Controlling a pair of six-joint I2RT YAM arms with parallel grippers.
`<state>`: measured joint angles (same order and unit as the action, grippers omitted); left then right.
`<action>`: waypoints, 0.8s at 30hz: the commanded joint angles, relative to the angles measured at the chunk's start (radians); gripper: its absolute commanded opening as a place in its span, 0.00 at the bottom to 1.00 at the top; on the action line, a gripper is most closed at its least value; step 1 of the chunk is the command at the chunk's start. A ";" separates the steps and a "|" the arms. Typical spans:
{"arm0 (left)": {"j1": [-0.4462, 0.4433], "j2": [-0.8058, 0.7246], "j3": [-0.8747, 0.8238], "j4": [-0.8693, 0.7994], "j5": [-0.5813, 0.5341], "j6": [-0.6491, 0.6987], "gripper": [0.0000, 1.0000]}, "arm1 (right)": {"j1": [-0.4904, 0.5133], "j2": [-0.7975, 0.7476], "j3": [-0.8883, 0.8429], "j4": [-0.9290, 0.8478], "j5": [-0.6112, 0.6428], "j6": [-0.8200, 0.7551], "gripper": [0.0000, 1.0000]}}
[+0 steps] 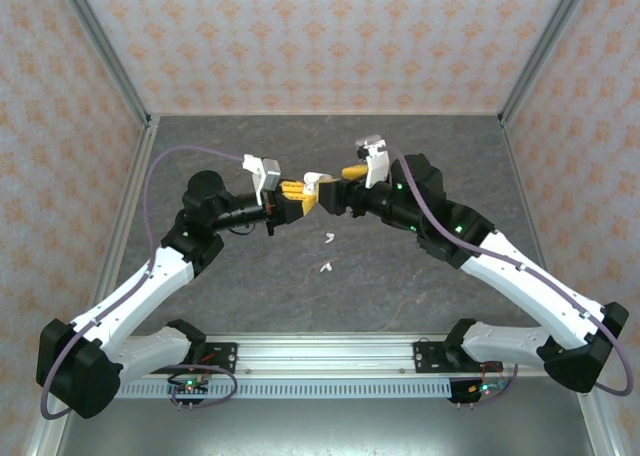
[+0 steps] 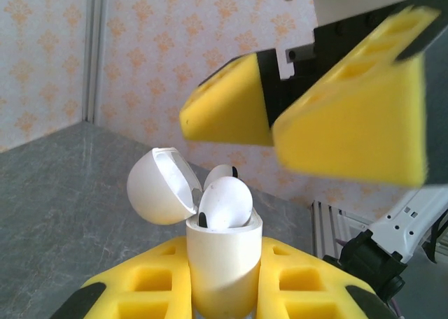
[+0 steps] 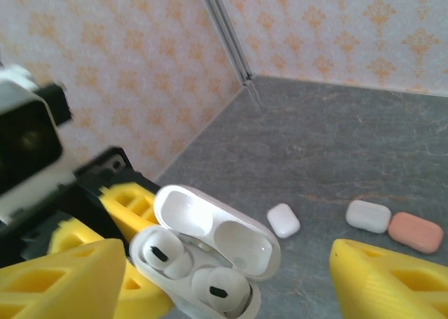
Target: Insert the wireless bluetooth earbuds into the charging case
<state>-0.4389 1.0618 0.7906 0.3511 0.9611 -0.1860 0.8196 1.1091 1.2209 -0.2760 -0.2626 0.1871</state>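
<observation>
- My left claw (image 1: 300,198) is clamped on the lower body of a white, rounded plastic charging case (image 2: 222,256) and holds it upright above the grey stone-look table (image 1: 420,276).
- The case's hinged white lid (image 2: 157,186) stands open, tipped back to the left in the left wrist view.
- Two white plastic earbuds (image 3: 159,252) sit side by side in the case's wells. The nearer one looks to stand proud of the rim, so I judge it may not be fully seated.
- My right claw (image 2: 234,130) hangs just above the open case, yellow fingers apart, gripping nothing.
- Two more small white stemmed earbuds (image 1: 328,239) lie loose on the table, below where the claws meet.
- Further right, the right wrist view shows a small white pebble-like case (image 3: 283,220), a second white case (image 3: 368,215) and a salmon-pink case (image 3: 416,232) touching it.
- Risks: pushing the lid down on a raised earbud could jam it or pop the bud out. A push off-centre could twist the smooth case in my left claw's hold. A right finger could catch the lid.
</observation>
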 commanded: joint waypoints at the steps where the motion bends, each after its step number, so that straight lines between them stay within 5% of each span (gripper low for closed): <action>1: -0.010 -0.013 -0.001 0.063 -0.013 0.005 0.00 | -0.016 -0.052 -0.014 0.088 -0.035 0.038 0.84; 8: -0.011 -0.013 0.007 0.071 -0.012 0.000 0.00 | -0.039 -0.073 -0.068 0.102 -0.071 0.096 0.99; 24: -0.011 -0.013 0.008 0.053 -0.012 0.007 0.00 | -0.039 0.061 -0.041 0.205 -0.331 0.172 0.95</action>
<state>-0.4389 1.0622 0.7906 0.3687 0.9611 -0.1860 0.7834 1.1664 1.1389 -0.1345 -0.5346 0.3458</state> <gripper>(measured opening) 0.183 0.956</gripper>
